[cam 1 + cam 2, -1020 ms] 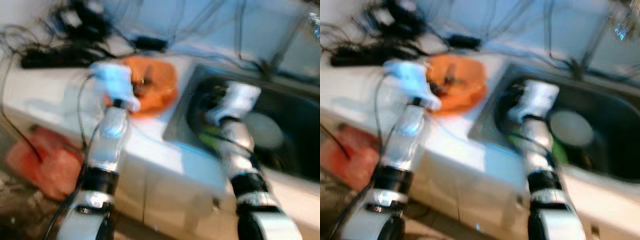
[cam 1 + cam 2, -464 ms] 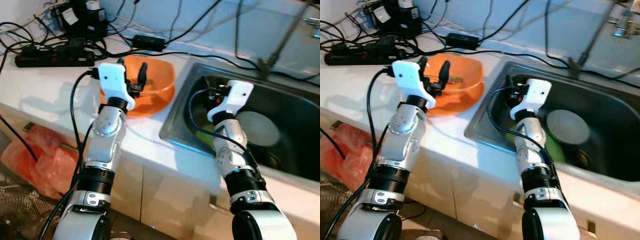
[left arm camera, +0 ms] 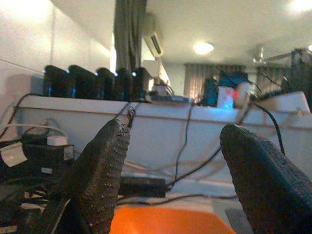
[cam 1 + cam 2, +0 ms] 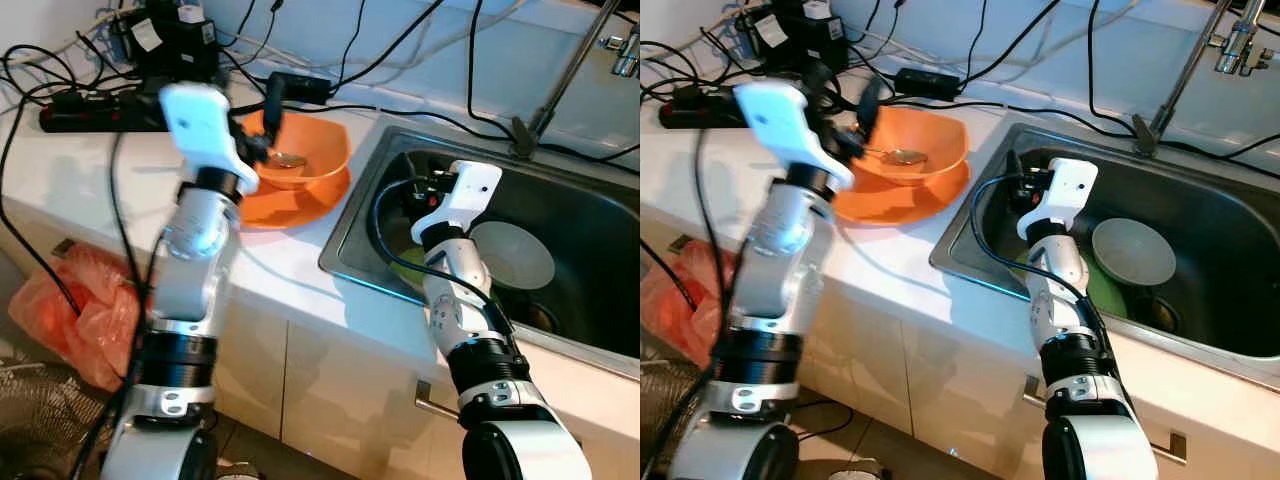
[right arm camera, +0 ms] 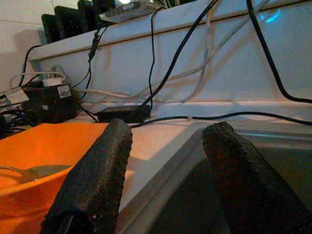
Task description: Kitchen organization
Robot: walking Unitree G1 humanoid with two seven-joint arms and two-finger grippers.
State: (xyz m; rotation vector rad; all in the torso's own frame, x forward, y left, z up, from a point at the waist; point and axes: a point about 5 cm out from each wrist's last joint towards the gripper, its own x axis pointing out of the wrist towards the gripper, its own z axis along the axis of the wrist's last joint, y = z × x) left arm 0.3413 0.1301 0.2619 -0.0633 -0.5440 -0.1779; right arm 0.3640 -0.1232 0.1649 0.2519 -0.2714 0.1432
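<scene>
An orange bowl (image 4: 318,152) sits on an orange plate (image 4: 290,206) on the white counter, with a metal spoon (image 4: 288,160) lying inside it. My left gripper (image 4: 262,125) is raised above the bowl's left rim, open and holding nothing; in the left wrist view the bowl's edge (image 3: 165,222) lies below its fingers (image 3: 100,170). My right gripper (image 4: 1018,185) hangs open over the left end of the steel sink (image 4: 350,240), empty. In the right wrist view the bowl (image 5: 44,146) and spoon (image 5: 29,170) lie left of the sink rim (image 5: 165,180).
A white plate (image 4: 512,255) and something green (image 4: 410,265) lie in the sink, near the drain (image 4: 540,315). A faucet (image 4: 570,70) rises at the back. A black power strip (image 4: 90,118) and tangled cables crowd the counter's rear left. An orange plastic bag (image 4: 75,310) hangs from a cabinet handle.
The blurred view has steadied. My left gripper has lifted up and back from the bowl's rim, still open. The right arm has stayed over the sink.
</scene>
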